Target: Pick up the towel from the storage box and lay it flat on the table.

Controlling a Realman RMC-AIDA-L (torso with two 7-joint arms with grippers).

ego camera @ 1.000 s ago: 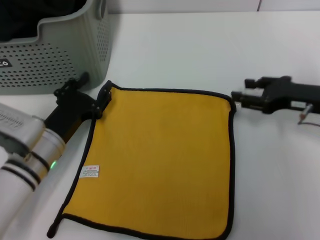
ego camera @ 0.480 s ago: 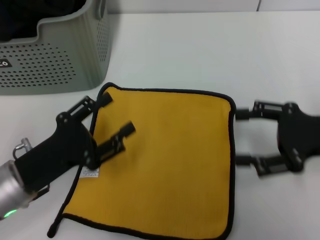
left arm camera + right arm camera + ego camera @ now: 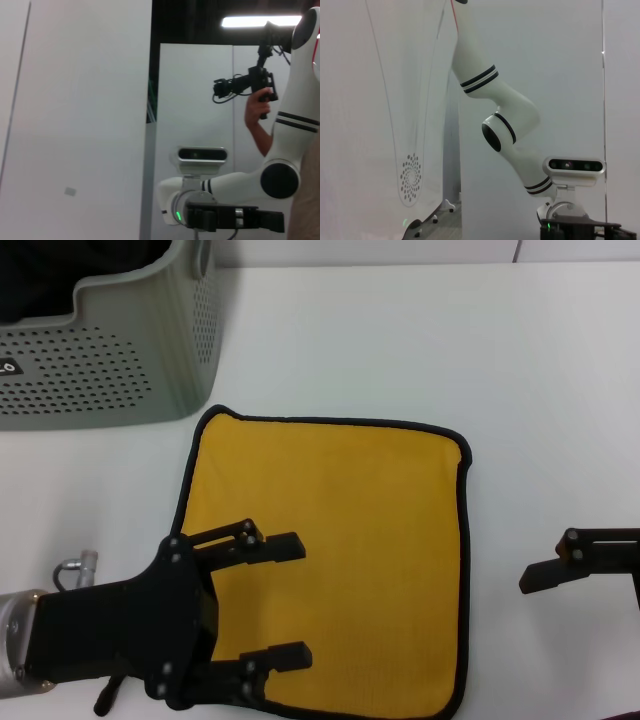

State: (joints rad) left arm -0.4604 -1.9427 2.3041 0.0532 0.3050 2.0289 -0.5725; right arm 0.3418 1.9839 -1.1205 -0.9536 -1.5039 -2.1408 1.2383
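the towel [image 3: 330, 550] lies spread on the worktop [image 3: 420, 340], mustard face up, its black edging showing around the sides you can see. it sits just in front of the storage box [image 3: 110, 340], apart from it, with one rounded corner nearest the box's front wall. you can see no fold or bunching across the yellow face.

your left end effector [image 3: 290, 600] hangs over the towel's near corner on the box's side, fingers spread wide and holding nothing. your right end effector [image 3: 545, 575] is off the towel's far side from the box, over bare worktop, gripping nothing; only one finger shows there, but it is spread wide.

judging by this, the laying step looks finished and you are at the retreat. your next move calls only for pulling both arms clear without snagging the cloth, keeping the left fingers above the fabric so they don't drag that corner.
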